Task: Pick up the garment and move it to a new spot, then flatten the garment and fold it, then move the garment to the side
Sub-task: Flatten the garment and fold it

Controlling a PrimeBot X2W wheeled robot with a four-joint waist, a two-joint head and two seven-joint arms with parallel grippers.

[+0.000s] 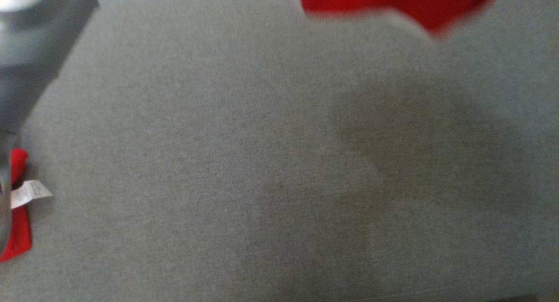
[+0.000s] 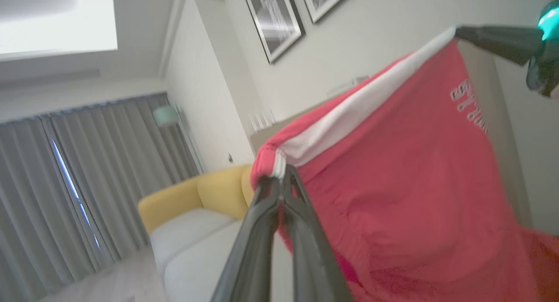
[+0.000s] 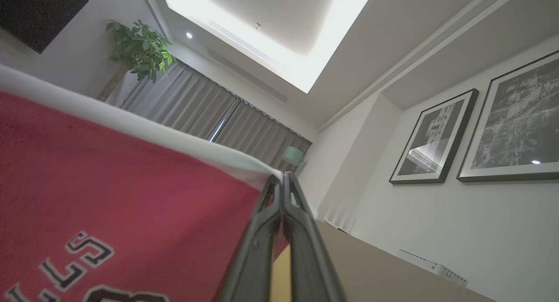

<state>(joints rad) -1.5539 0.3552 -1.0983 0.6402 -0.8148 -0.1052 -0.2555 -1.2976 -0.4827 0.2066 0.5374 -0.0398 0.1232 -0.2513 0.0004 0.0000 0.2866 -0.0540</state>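
The left gripper (image 2: pixel 281 176) is pinching one end of the red garment's (image 2: pixel 401 175) white band, jaws fully closed on it. The right gripper (image 3: pixel 284 180) is clamping the other end, equally tight. The garment is hanging stretched between them above the grey fabric surface (image 1: pixel 262 162), a second red garment's white label (image 1: pixel 30 193) showing by that surface's left edge.

Two garments are showing, with one tag (image 1: pixel 28 193) on one of them. Two grippers are showing: the left gripper (image 2: pixel 281 180) and the right gripper (image 3: pixel 284 180). Two pictures are hanging on the wall in the right wrist view, a left picture (image 3: pixel 432 138) and a right picture (image 3: pixel 515 118). One sofa (image 2: pixel 192 236), one plant (image 3: pixel 139 49) and one lamp (image 2: pixel 166 115) are standing in the room.
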